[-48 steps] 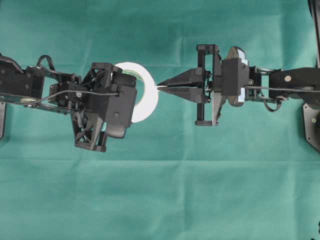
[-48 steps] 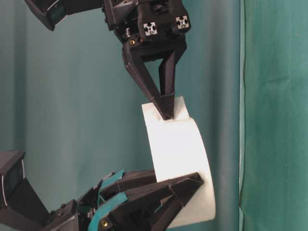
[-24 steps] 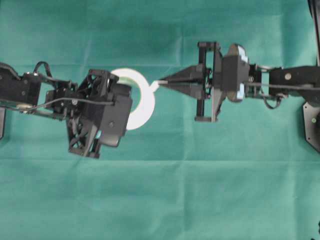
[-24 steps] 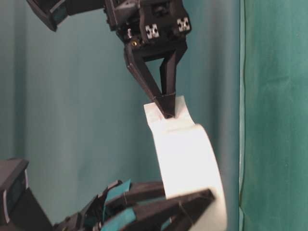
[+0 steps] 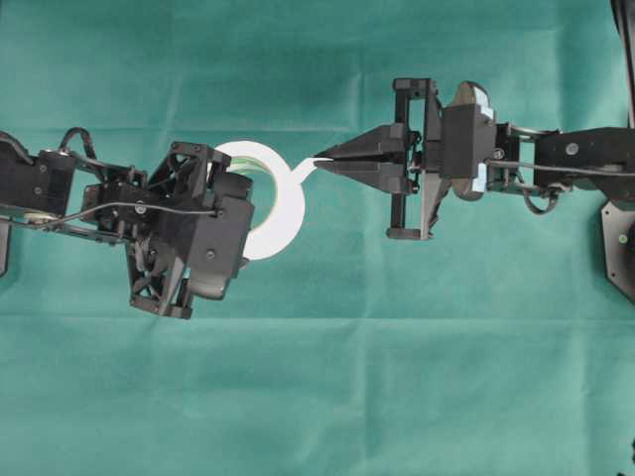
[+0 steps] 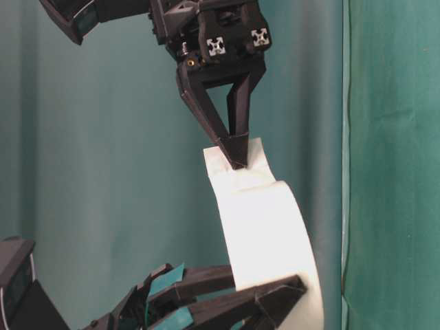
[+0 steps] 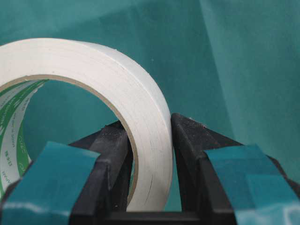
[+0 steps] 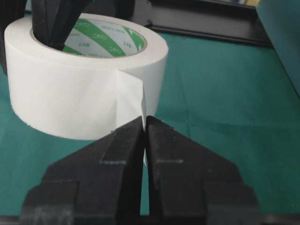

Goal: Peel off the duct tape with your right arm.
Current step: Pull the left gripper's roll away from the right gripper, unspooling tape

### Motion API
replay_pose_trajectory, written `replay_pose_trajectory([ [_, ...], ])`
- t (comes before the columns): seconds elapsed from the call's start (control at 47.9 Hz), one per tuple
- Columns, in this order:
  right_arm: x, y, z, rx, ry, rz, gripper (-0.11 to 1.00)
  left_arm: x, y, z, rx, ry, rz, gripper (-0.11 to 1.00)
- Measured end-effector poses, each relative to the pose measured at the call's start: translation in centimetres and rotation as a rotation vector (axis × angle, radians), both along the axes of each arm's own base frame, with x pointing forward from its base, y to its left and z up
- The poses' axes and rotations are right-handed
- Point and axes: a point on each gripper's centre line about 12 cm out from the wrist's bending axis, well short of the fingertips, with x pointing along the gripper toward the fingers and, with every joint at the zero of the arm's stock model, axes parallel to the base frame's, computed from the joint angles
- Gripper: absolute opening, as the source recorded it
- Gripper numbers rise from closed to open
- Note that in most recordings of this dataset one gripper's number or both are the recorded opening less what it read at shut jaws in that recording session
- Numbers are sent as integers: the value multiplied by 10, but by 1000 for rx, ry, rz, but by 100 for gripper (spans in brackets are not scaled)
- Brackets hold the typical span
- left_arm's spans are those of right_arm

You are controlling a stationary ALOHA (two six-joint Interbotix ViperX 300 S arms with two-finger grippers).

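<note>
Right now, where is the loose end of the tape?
In the overhead view, the loose end sits just right of the duct tape roll, pinched at the right gripper tip; the left gripper clamps the roll's wall.

We are looking straight down from above at the duct tape on the green cloth. We are also viewing the roll from table level, close up. Each wrist camera is peering along its own fingers at the roll, very near. All four views are sharing the tape.
</note>
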Motion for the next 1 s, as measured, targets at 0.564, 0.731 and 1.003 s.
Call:
replay_pose_trajectory([
  [0.564,-3,-11,0,2,-2,-32,-10,-18,-24,0,41,-12,-124,23],
  [0.731,-8,-13,1,5,-2,-39,-10,-25,-28,0,41,-17,-141,22],
  [1.003,-10,-13,2,3,-7,-40,-10,-34,-35,3,62,-57,-196,22],
])
